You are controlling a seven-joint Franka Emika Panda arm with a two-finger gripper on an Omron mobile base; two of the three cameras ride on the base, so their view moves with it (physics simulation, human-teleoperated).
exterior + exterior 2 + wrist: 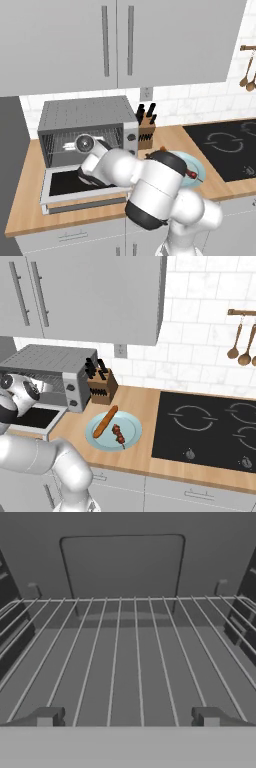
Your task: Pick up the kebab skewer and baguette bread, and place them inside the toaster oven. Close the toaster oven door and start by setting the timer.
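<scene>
White subway tile and grey wall cabinets back the wooden bench [135,401] you are working at. Your claw [127,722] stands wide open and empty, its two dark tips spread low over the wire rack [125,662] inside the boxy silver-grey toaster oven [85,127]; you are looking straight at the oven's back wall, so the hand seems to be checking or lining up with the cavity rather than carrying anything in. Below the hand, the drop-down toaster oven door [65,185] with its dark glass window lies flat and open toward you, which leaves the rack reachable.

Further out, beside the oven's knob panel, a wooden knife block [102,387] stands on the bench. In front of it sits a round pale-blue plate [132,431], placed near the oven so both foods are a short carry away. On it lie the slim orange-brown baguette bread [105,421] and, just beside it, the short kebab skewer [118,433] with dark red-brown chunks. Neither has been picked up yet. A black induction hob [210,428] lies further right.
</scene>
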